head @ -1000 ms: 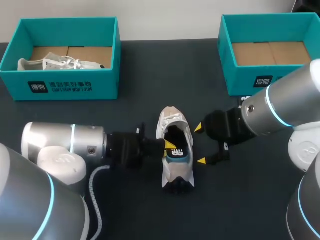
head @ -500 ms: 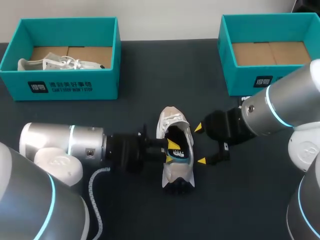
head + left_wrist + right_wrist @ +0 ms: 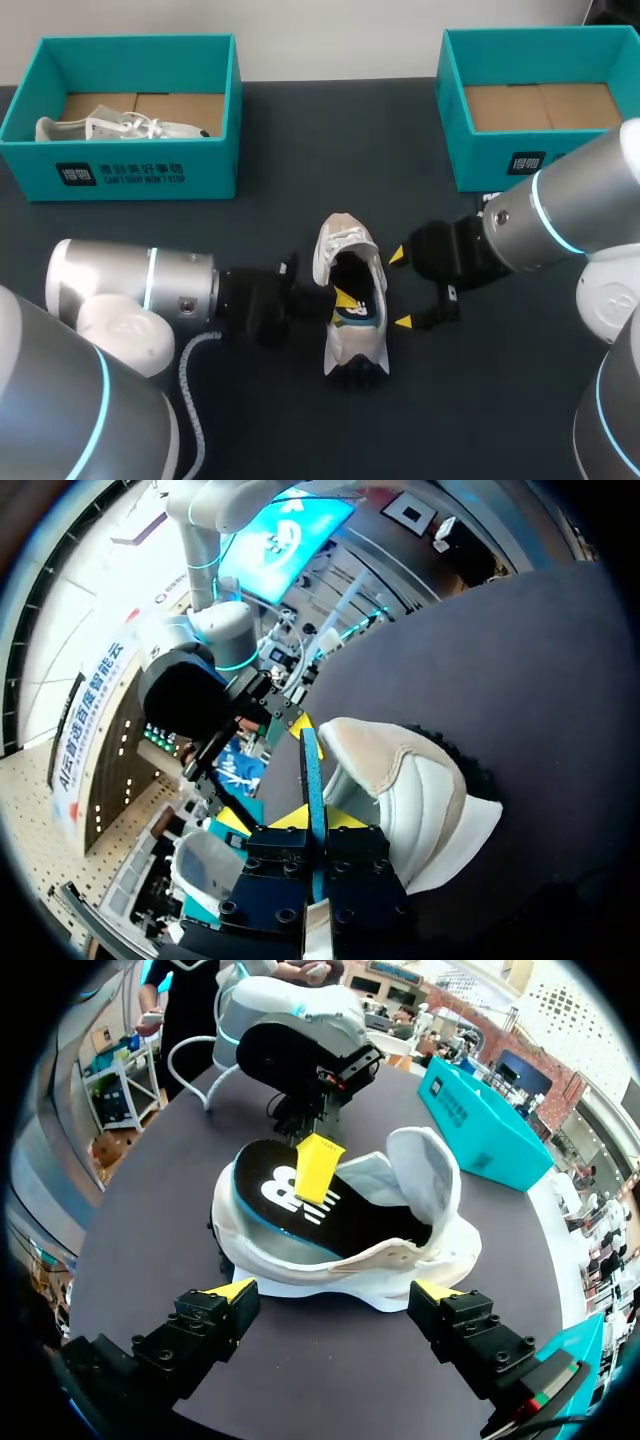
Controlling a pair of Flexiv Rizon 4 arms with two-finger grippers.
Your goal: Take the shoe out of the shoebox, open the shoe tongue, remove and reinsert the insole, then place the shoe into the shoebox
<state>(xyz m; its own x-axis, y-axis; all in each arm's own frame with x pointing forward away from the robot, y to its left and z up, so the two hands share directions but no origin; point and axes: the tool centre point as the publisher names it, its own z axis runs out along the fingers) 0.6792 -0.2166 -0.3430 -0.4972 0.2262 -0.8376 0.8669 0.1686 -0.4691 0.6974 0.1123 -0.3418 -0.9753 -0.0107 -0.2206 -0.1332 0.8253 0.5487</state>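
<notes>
Shoe (image 3: 345, 240) lies on its sole at the middle of the dark tabletop (image 3: 300, 150), well apart from both teal boxes, tongue folded forward so the mouth is open. Judged step: reinsertion of the insole (image 3: 350, 1222).

1. The left pincer (image 3: 345, 297) is clamped on the insole's edge: one yellow finger lies on top, and the left wrist view shows the thin blue edge held between the two tips.
2. The right pincer (image 3: 401, 289) stands with fingers spread wide just beside the shoe's opposite flank, gripping nothing.

The next move probably calls for letting go of the insole and leaving it seated in the shoe. The shoe looks light, so the right pincer may need to brace it.

Materials: white mesh upper with beige suede-like panels, soft and yielding; flat, flexible insole, black on top with a blue rim. The empty shoebox (image 3: 490, 165) is rigid card with a brown floor.
</notes>
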